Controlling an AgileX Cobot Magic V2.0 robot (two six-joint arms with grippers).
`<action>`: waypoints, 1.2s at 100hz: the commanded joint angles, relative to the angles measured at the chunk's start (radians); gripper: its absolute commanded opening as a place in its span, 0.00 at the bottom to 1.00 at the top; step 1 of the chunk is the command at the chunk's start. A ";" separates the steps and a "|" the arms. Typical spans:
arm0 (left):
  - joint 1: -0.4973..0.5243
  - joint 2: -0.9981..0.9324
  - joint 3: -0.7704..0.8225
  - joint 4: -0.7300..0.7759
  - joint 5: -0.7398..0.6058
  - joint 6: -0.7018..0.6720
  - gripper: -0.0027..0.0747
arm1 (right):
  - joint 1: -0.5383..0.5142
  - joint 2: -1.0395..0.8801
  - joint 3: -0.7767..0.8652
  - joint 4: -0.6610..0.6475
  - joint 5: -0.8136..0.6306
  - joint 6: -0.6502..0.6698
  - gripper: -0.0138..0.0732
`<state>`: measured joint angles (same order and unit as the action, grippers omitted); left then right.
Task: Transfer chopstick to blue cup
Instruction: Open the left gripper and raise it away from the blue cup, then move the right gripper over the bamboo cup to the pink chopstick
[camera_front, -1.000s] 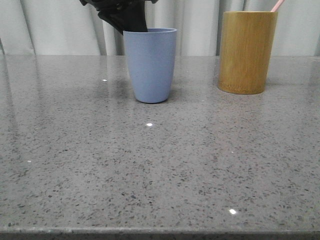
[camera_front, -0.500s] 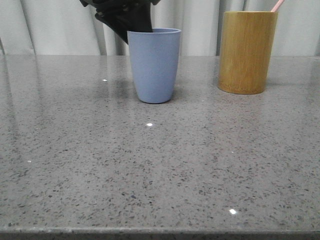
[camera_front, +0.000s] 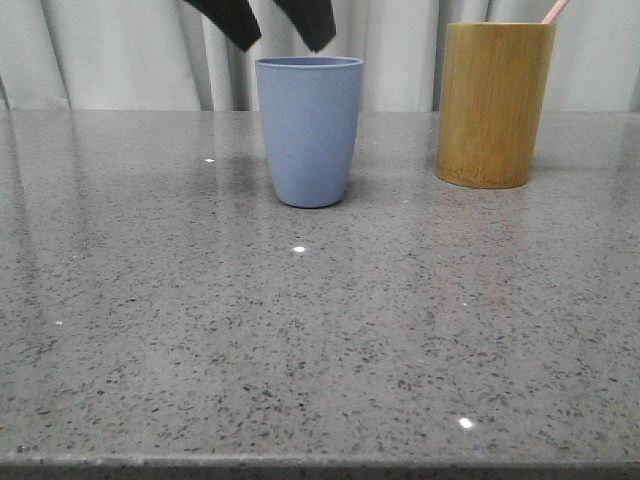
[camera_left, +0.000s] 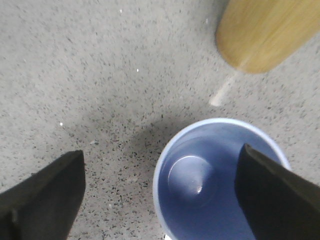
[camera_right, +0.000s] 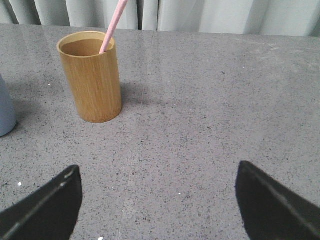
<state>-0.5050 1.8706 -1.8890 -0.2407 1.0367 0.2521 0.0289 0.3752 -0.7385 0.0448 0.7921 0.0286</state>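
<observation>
The blue cup (camera_front: 308, 130) stands upright on the grey table, left of centre, and it is empty inside in the left wrist view (camera_left: 192, 182). My left gripper (camera_front: 280, 47) is open just above its rim and holds nothing; in its own view (camera_left: 160, 162) one finger is over the cup's mouth and the other over the table. One pink chopstick (camera_front: 553, 10) leans in the bamboo holder (camera_front: 493, 105) at the right. My right gripper (camera_right: 157, 172) is open and empty over bare table, well back from the holder (camera_right: 91, 77) and the chopstick (camera_right: 112, 25).
The grey speckled table (camera_front: 320, 330) runs to a front edge at the bottom of the front view. Pale curtains (camera_front: 120, 50) hang behind the table. The bamboo holder also shows in the left wrist view (camera_left: 265, 32), close to the cup.
My left gripper nudged the blue cup slightly right with its fingers at the far rim. It has since let go, opened and risen above the cup. The holder and chopstick have not moved.
</observation>
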 joint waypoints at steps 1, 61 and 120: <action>0.026 -0.105 -0.040 -0.017 -0.045 -0.036 0.80 | -0.007 0.019 -0.029 -0.002 -0.084 -0.006 0.87; 0.389 -0.632 0.449 -0.043 -0.205 -0.059 0.80 | -0.007 0.019 -0.029 -0.002 -0.097 -0.006 0.87; 0.399 -1.194 1.226 -0.059 -0.475 -0.059 0.80 | -0.007 0.032 -0.029 0.025 -0.161 -0.006 0.87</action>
<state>-0.1085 0.7116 -0.6713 -0.2866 0.6509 0.2014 0.0289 0.3776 -0.7385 0.0494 0.7545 0.0286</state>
